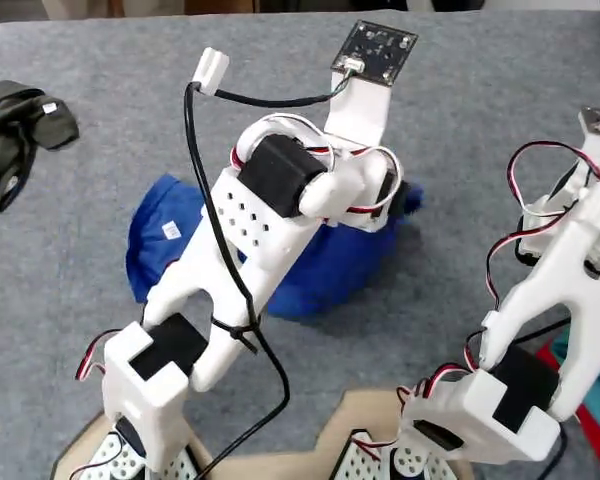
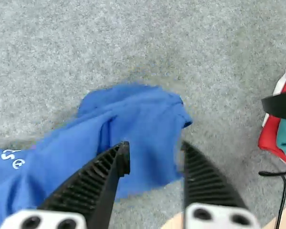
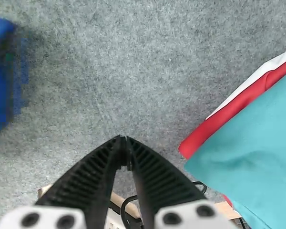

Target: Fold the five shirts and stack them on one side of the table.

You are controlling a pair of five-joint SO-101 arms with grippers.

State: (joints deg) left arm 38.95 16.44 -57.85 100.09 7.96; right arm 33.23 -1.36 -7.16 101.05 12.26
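Blue shirt (image 2: 138, 119) lies crumpled mid-way across the table (image 1: 470, 120), left gripper (image 2: 155, 153) spread over its edge, right gripper (image 3: 124, 141) pressed together and empty; cloth judged light, limp, prone to bunching, so pinch a hem corner, not the middle.

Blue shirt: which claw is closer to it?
Left. The left claw hangs open right over the blue shirt; the right claw is shut over the table, off to the side, beside the teal shirt.

Spread hand (image 2: 155, 151) over blue shirt (image 2: 133, 119)
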